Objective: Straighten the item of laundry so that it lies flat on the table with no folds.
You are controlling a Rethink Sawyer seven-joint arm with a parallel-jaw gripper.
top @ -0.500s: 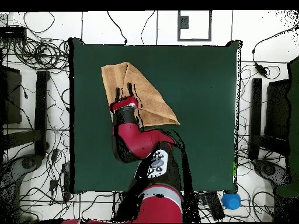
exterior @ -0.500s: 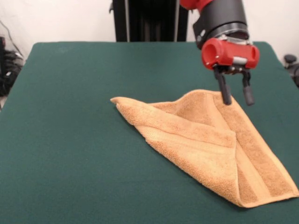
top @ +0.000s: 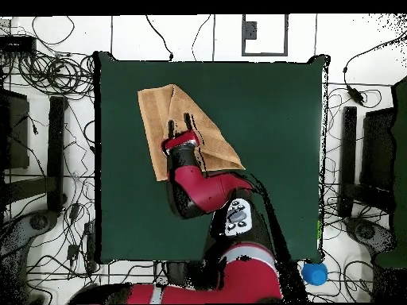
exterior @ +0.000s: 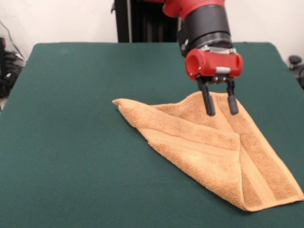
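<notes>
The orange-tan towel (exterior: 209,145) lies folded over itself on the dark green table (exterior: 76,142), a triangular shape with a fold ridge running toward its near right corner. In the overhead view the towel (top: 159,107) sits at the table's upper left. My gripper (exterior: 220,108) is open and empty, its two black fingers (exterior: 208,102) pointing down well above the towel's far part, near the raised fold. In the overhead view the gripper (top: 180,123) hangs over the towel's middle. No white tag shows.
The robot's black pedestal (exterior: 147,21) stands at the table's far edge. Cables and equipment (top: 48,79) lie on the floor around the table. A blue object (top: 315,274) sits off the table's corner by the robot's base.
My gripper has moved left in the front view and a little toward the camera, from the towel's far right edge to over its far part. The towel has not moved.
</notes>
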